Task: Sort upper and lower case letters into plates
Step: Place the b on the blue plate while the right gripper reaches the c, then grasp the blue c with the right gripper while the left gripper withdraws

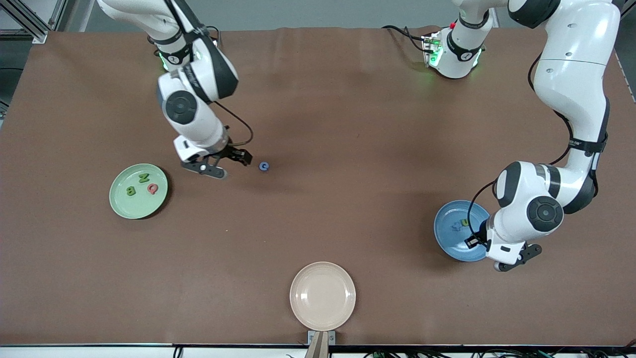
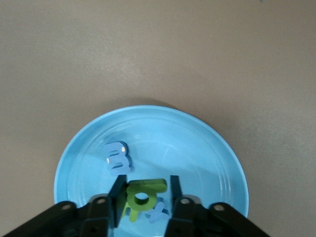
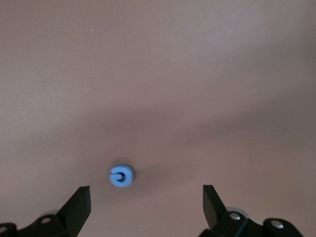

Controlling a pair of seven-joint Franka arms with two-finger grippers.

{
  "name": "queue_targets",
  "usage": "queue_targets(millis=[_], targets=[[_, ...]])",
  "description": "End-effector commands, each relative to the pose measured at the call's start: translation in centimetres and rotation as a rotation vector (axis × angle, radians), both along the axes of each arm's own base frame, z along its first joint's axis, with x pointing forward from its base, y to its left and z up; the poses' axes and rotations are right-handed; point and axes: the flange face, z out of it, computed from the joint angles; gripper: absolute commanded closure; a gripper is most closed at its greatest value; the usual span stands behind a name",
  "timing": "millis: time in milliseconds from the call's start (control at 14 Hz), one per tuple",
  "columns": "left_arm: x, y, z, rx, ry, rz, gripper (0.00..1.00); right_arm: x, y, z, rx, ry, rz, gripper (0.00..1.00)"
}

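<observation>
My left gripper (image 2: 146, 180) hangs low over the blue plate (image 2: 197, 148), its jaws a little apart. A green g (image 2: 143, 195) lies between them, against one finger and with a gap to the other. Under the g lie a blue t (image 2: 159, 213) and another green letter; a blue m (image 2: 117, 158) lies beside them. The pale green plate (image 1: 134, 206), toward the right arm's end, holds a green N (image 1: 144, 178), a green B (image 1: 131, 190) and a red Q (image 1: 153, 188). A blue C (image 1: 264, 166) lies on the bare table. My right gripper (image 1: 229, 164) stands open just beside the C (image 3: 121, 176).
A cream-beige plate (image 1: 322, 296) with nothing in it sits at the table's edge nearest the front camera. The brown table top (image 1: 348, 124) stretches between the two arms. The left arm's wrist hangs over the table by the blue plate (image 1: 449, 241).
</observation>
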Motion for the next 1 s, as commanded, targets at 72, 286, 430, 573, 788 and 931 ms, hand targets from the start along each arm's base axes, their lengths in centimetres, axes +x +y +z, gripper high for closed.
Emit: queue_targets(millis=[72,286,430,573,788,931], targets=[[0.2,-0.3,0.4,0.012,-0.019,-0.016,0.0,-1.2,1.4,-5.2,0.013,-0.029,-0.06,0.0],[0.3,-0.8,2.1,0.02,-0.036,-0.024,0.0,-2.2,2.7,-8.0,0.006,-0.022,-0.062,0.01],[0.3,-0.9,5.1,0.026,-0.06,-0.037,0.0,-2.3,2.8,-8.8,0.006,-0.024,-0.06,0.04],[0.3,-0.5,9.2,0.039,-0.093,-0.089,0.0,-2.6,3.2,-9.2,0.003,-0.021,-0.05,0.1],[-0.5,-0.4,14.8,0.06,-0.123,-0.101,0.0,-3.3,4.0,-9.7,-0.001,-0.014,-0.032,0.27],[-1.4,0.2,19.2,0.08,-0.143,-0.098,0.0,-3.4,4.3,-9.6,0.0,-0.016,-0.026,0.34]])
